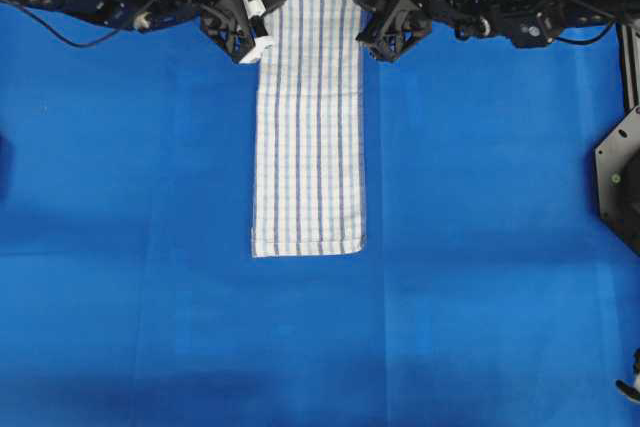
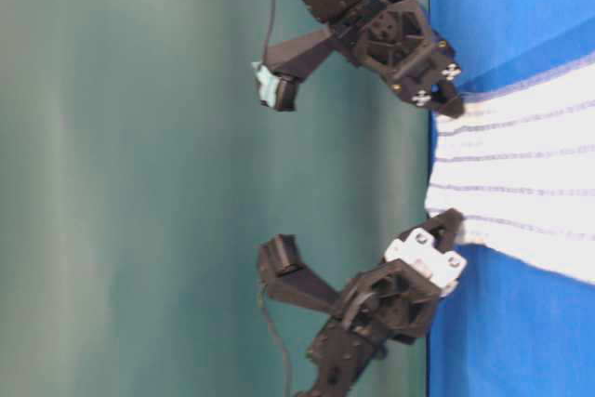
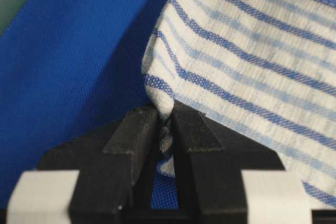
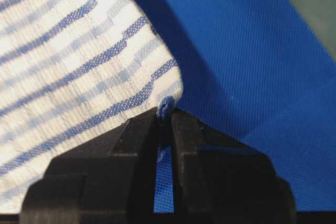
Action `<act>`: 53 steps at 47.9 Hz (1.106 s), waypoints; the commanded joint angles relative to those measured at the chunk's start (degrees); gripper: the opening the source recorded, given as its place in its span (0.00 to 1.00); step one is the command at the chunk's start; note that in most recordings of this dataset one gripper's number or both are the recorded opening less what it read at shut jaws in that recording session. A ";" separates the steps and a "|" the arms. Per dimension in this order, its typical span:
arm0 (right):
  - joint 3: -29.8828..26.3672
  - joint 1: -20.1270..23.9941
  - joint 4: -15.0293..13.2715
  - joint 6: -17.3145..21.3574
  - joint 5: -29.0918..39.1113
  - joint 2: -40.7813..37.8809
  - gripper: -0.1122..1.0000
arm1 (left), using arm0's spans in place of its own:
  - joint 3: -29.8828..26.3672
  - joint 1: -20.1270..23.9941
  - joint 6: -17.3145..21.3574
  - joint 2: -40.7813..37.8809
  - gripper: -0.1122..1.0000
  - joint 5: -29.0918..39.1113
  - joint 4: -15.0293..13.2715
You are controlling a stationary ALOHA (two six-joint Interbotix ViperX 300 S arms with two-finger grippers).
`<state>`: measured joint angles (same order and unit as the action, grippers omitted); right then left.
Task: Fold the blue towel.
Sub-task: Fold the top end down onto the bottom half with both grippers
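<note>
The blue towel (image 1: 308,117), white with thin blue stripes, lies as a long narrow strip down the middle of the table; its near end is flat and square. At the far end, my left gripper (image 1: 262,27) is shut on the towel's left corner (image 3: 163,111), a pinch of cloth squeezed between its black fingers. My right gripper (image 1: 366,19) is shut on the right corner (image 4: 166,107), where a small blue hem fold sticks up between its fingertips. In the table-level view both corners (image 2: 446,220) are lifted slightly off the covering.
A plain blue covering (image 1: 150,247) spreads over the whole table. A black mount (image 1: 620,177) stands at the right edge. Both arms reach in from the far corners along the table's far edge.
</note>
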<state>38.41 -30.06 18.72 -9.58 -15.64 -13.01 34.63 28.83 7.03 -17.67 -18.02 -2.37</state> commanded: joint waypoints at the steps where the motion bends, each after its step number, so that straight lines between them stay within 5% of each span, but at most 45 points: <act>1: 0.09 0.70 0.18 -0.09 0.62 4.13 0.18 | 0.18 -0.26 0.18 4.57 0.15 1.05 0.09; 20: 4.66 8.88 0.53 0.26 3.69 14.33 0.18 | 7.65 -7.82 -0.53 16.52 0.15 3.60 0.09; 31: 8.09 16.87 4.13 0.44 5.19 18.28 0.18 | 12.30 -16.44 -1.23 21.80 0.15 3.60 -0.35; 38: 9.58 21.88 7.21 0.44 5.19 18.81 0.18 | 13.89 -22.59 -5.10 22.24 0.15 3.52 -0.35; 53: 10.55 30.06 9.32 0.44 5.62 18.90 0.18 | 13.80 -32.70 -9.14 21.18 0.15 3.16 -0.35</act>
<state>49.31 -1.23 27.51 -9.05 -10.02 4.48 49.31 -1.67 -1.93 3.16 -14.41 -2.64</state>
